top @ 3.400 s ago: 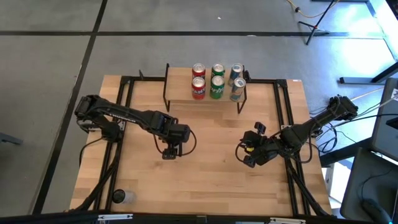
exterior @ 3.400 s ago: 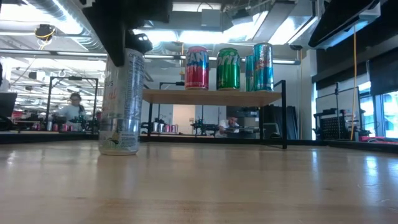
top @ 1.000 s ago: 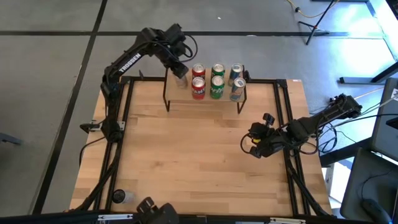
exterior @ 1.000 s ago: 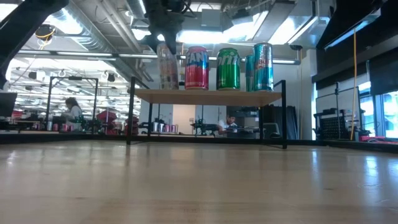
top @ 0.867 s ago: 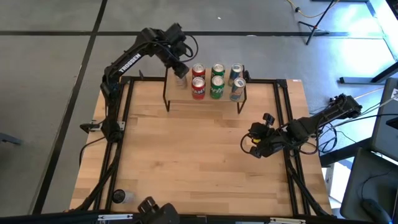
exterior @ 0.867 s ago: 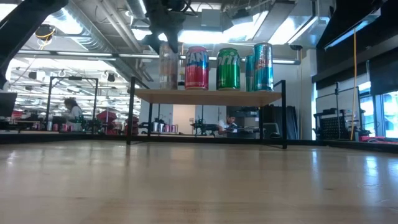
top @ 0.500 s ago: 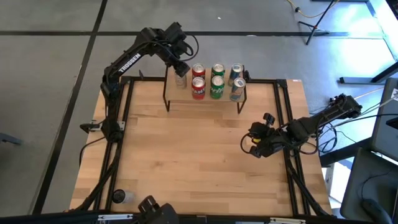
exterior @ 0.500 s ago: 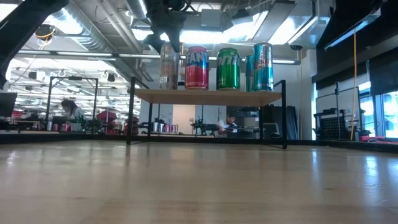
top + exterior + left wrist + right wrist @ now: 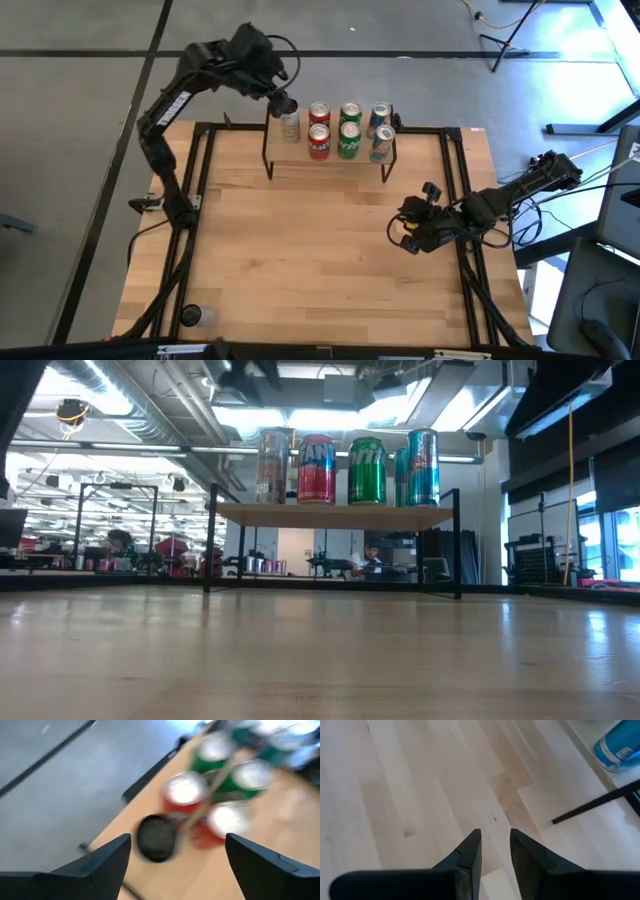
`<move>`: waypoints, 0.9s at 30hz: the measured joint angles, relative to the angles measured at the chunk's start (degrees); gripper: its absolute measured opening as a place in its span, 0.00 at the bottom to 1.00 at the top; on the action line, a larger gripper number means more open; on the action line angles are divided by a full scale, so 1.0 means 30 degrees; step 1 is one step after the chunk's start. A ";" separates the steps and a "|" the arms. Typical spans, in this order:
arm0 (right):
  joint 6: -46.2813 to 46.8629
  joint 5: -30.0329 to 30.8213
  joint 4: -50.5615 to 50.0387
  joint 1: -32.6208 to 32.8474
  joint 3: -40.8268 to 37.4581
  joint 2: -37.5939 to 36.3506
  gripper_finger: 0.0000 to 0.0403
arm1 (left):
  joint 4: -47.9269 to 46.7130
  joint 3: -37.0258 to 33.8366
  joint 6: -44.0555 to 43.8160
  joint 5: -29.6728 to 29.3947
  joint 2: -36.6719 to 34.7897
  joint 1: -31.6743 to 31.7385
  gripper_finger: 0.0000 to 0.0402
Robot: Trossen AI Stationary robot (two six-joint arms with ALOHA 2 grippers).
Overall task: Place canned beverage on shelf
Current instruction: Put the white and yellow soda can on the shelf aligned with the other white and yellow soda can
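The shelf (image 9: 300,157), a wood plank on thin black legs, stands at the table's far edge. On its top (image 9: 330,515) stand red, green and blue cans, and at their left end a silver can (image 9: 290,126) (image 9: 272,465), upright on its base. My left gripper (image 9: 283,103) hangs open above and just beyond that can, touching nothing. In the left wrist view the can's dark top (image 9: 156,838) shows between the spread fingers, a little below my left gripper (image 9: 175,865). My right gripper (image 9: 405,237) (image 9: 495,845) waits partly open over the table's right side.
Black frame rails (image 9: 200,180) run along the table's left and right sides. A small round object (image 9: 190,316) lies near the table's near left corner. A blue can (image 9: 620,747) on the shelf shows in the right wrist view.
My left gripper has let go of the silver can and has risen up and back toward the table's far left, tipping as it went. The can stays upright on the shelf's left end. My right arm has shifted slightly.
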 joint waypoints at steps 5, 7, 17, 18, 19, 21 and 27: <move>-0.0406 -0.0016 0.0622 0.0000 0.0000 0.0000 0.22 | -0.0421 0.0002 -0.1279 0.0454 -0.1148 -0.2643 0.77; -0.0428 -0.0033 0.0577 0.0015 0.0000 0.0000 0.22 | -0.1387 -0.0001 -0.2587 0.0549 -0.1576 -0.4098 0.77; -0.0567 0.0149 0.0617 0.0015 0.0000 0.0007 0.22 | -0.2738 -0.1601 -0.9375 0.1549 -0.2417 -1.1703 0.79; -0.0567 0.0150 0.0603 0.0015 0.0000 0.0007 0.22 | -0.2713 -0.1961 -0.9879 0.1465 -0.2432 -1.2244 0.81; -0.0574 0.0150 0.0567 0.0015 0.0000 0.0007 0.22 | -0.2646 -0.2413 -1.0412 0.1334 -0.2429 -1.2753 0.82; -0.0571 0.0159 0.0565 0.0015 0.0000 0.0007 0.22 | -0.2665 -0.3446 -1.1493 0.1255 -0.2403 -1.3635 0.87; -0.0574 -0.0252 0.0528 0.0015 0.0000 0.0007 0.22 | -0.2562 -0.6575 -1.4834 0.2843 -0.2379 -1.5889 0.99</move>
